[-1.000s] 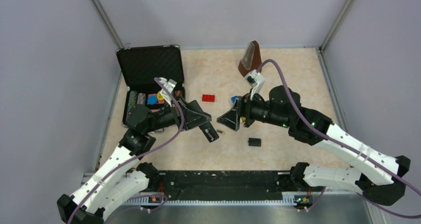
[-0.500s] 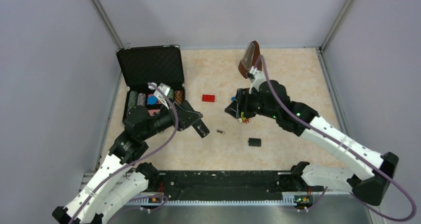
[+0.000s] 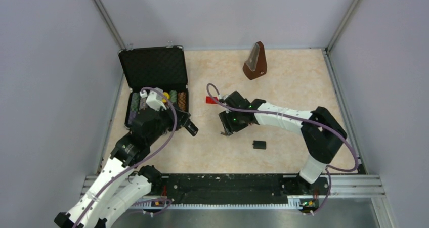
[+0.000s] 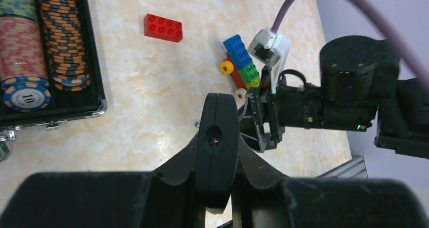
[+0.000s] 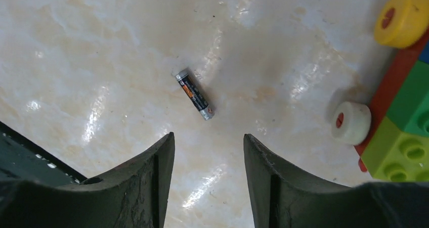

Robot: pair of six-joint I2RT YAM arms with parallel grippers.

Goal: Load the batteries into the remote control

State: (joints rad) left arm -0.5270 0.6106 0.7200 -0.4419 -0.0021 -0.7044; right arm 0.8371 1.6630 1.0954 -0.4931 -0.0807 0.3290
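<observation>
The right gripper (image 5: 208, 138) hangs low over the table with its fingers spread wide and nothing between them, and the battery (image 5: 195, 101) lies flat on the table just ahead of the tips, roughly centred on the gap but a touch toward one finger. A second ago that gripper was up beside the toy train (image 5: 399, 132) and facing across at the other arm; now the arm has folded down over the battery, so I'd say it is lining up a pick. The battery's long axis runs slantwise to the fingers' closing line, neither square to it nor along it, so a small wrist turn may help. The train sits off to one side of the gripper, apart from the battery. I can only spot one battery. Further out, the left gripper (image 4: 218, 167) is clamped on the remote (image 4: 217, 122) and has drawn back toward the case (image 3: 152, 66); the remote's long axis points out of its fingers toward the right gripper.
</observation>
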